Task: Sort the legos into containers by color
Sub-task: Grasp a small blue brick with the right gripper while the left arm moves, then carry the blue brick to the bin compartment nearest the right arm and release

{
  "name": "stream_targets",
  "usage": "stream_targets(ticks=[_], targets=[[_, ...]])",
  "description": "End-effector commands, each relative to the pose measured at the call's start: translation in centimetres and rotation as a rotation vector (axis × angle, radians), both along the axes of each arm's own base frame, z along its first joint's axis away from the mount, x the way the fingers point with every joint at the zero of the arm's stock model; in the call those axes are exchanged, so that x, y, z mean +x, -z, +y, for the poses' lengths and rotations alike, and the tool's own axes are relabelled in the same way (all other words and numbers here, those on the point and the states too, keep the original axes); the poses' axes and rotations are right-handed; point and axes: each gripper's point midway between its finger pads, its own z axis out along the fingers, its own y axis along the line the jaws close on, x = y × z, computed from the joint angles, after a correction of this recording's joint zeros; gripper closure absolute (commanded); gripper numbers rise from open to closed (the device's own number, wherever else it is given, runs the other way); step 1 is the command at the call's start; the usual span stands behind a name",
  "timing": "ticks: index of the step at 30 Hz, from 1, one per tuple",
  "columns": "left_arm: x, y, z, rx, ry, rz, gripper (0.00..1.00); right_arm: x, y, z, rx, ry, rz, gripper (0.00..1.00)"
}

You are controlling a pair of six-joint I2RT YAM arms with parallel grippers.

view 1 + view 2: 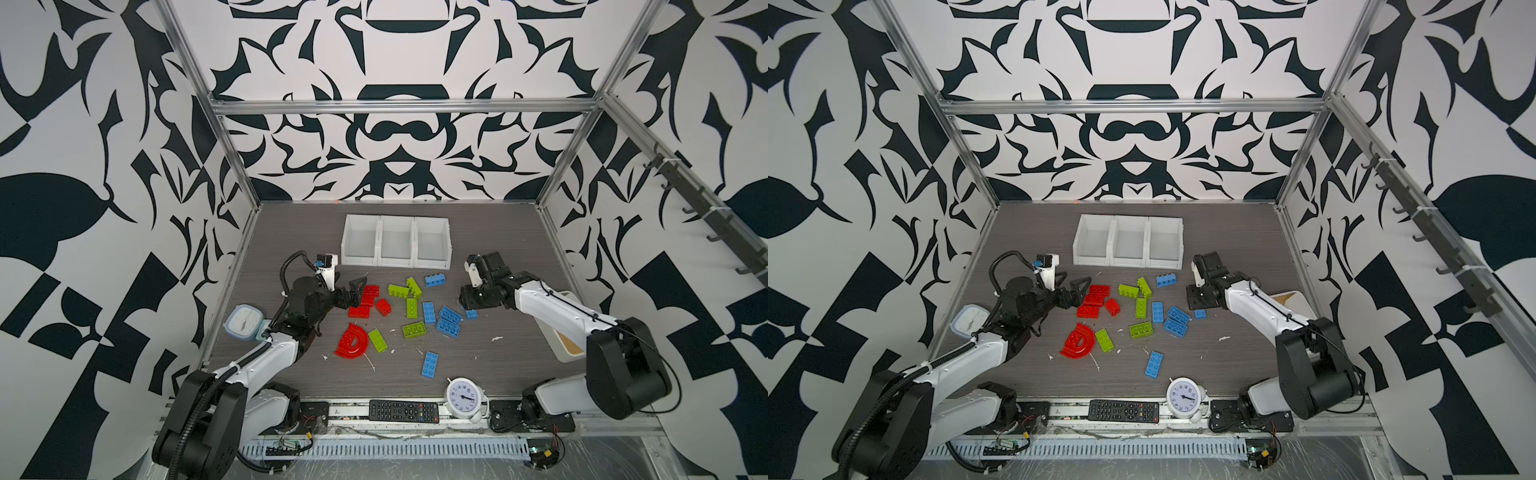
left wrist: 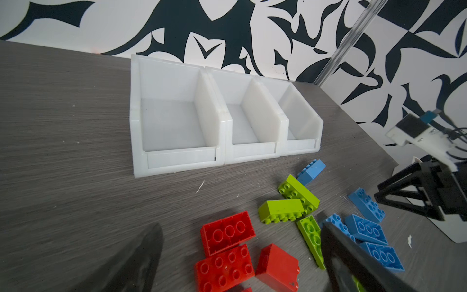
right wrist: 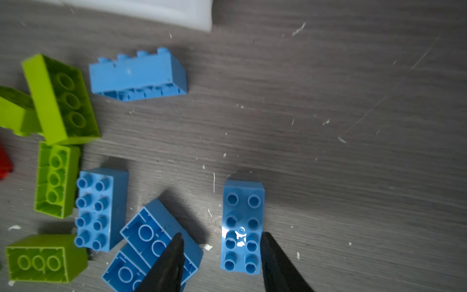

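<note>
— While the right claw (image 3: 222, 233) hangs that low, where is the blue brick (image 3: 242, 226) to it?

— Between its fingers, studs up, flat on the tabletop (image 3: 353, 151). One finger (image 3: 278, 263) sits at the brick's long side. The other stands off it, over an upturned blue brick (image 3: 149, 231). So the claw is apart, not clamped.

— And the arm?

— It reaches in from the right, elbow high, wrist bent down at the edge of the pile. The left arm lies low and stretched forward. The left claw (image 1: 352, 292) is spread wide just beside the red bricks (image 1: 368, 297), gripping none of them.

— Where are the rest?

— All the legos lie loose in front of the containers (image 1: 397, 262): red to the left, lime in the middle, blue to the right. A red arch piece (image 1: 352, 343) lies nearer the front.

— Can you see that gap from above?

— No. In both top views the right claw covers most of the blue brick. Only the right wrist view shows the fingers astride it. The left wrist view shows the three containers side by side and the right claw at the edge of its picture.
</note>
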Motion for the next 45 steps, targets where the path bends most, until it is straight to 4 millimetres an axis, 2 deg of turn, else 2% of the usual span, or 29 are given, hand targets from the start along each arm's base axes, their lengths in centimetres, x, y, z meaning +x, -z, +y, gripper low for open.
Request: stream_targets(ticks=[1, 11, 20, 26, 29, 33, 37, 41, 45], targets=[[0.0, -1.5, -0.6, -0.039, 0.028, -0.036, 0.0, 0.3, -0.5, -0.3, -0.065, 0.0, 0.01, 0.47], [-0.2, -1.9, 0.3, -0.013, -0.015, -0.042, 0.0, 0.6, 1.3, -0.7, -0.117, 0.0, 0.056, 0.49], [-0.2, -1.8, 0.1, -0.011, -0.007, -0.038, 0.0, 1.0, 2.3, -0.7, -0.147, -0.004, 0.107, 0.49], [-0.2, -1.8, 0.1, -0.007, -0.005, -0.042, 0.0, 0.8, 3.2, -0.7, -0.168, -0.012, 0.162, 0.61], [-0.2, -1.9, 0.3, -0.004, -0.011, -0.047, 0.0, 1.0, 3.0, -0.6, -0.163, -0.01, 0.152, 0.66], [-0.2, -1.9, 0.3, -0.003, -0.014, -0.047, 0.0, 1.3, 1.7, -0.6, -0.155, -0.004, 0.109, 0.74], [-0.2, -1.8, 0.2, -0.006, -0.007, -0.043, 0.0, 1.6, -0.7, -0.9, -0.146, 0.008, 0.033, 0.78], [-0.3, -1.8, 0.0, -0.01, 0.004, -0.037, 0.0, 2.6, -4.6, -0.2, -0.084, 0.004, -0.076, 0.8], [-0.3, -1.9, -0.3, -0.023, 0.017, -0.035, 0.0, 5.3, -8.5, 1.5, -0.011, -0.024, -0.192, 0.82]])
